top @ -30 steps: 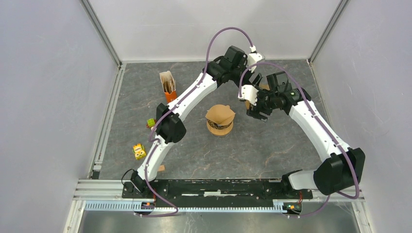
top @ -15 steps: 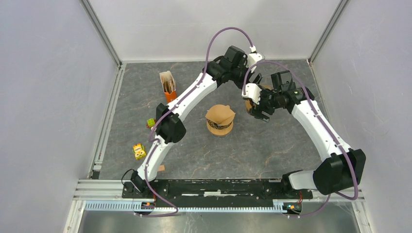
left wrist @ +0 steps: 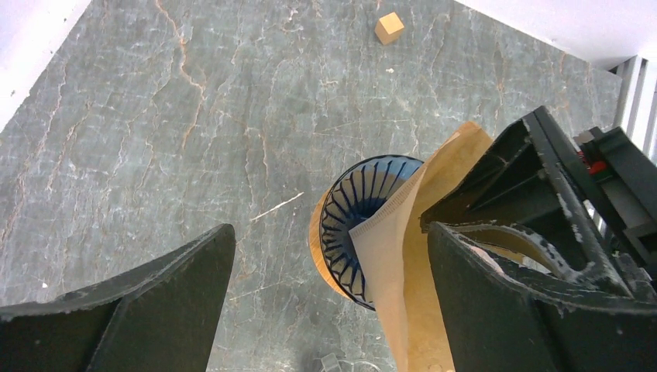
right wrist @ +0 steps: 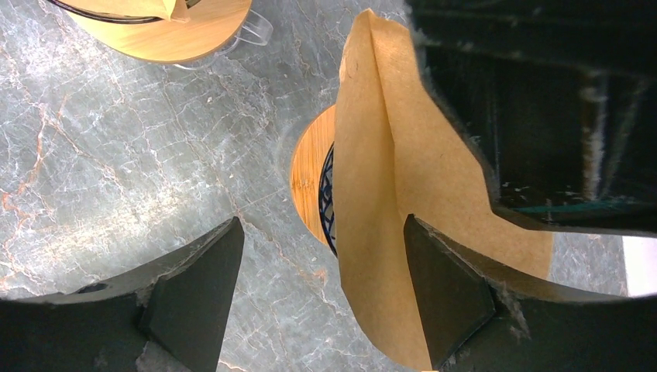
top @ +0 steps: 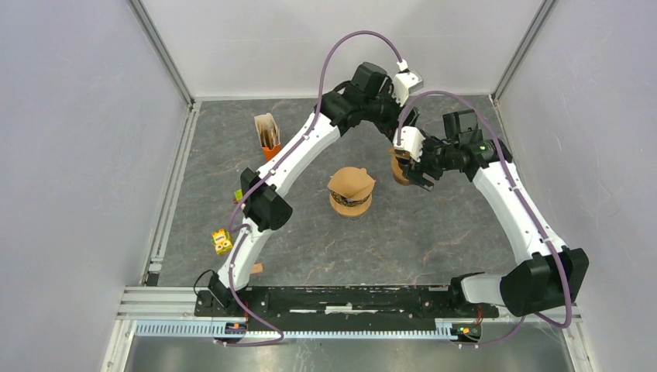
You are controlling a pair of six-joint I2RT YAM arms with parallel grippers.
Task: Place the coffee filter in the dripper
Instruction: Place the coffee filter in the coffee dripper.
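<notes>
Though the right tool (right wrist: 321, 232) stood wide open and pinched nothing, the coffee filter (right wrist: 387, 178) leaned against one of its fingers (right wrist: 449, 302), tilted across the blue ribbed dripper (left wrist: 349, 201) on the worktop (left wrist: 155, 116). The left tool (left wrist: 329, 232) hung above, fully open and empty. Seating looked unfinished; the coffee filter likely needed nudging squarely down inside.

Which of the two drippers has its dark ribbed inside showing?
The far-right dripper: a leaning filter covers only one side of it, so the ribs show. The mid-table dripper is covered on top by a second filter.
</notes>
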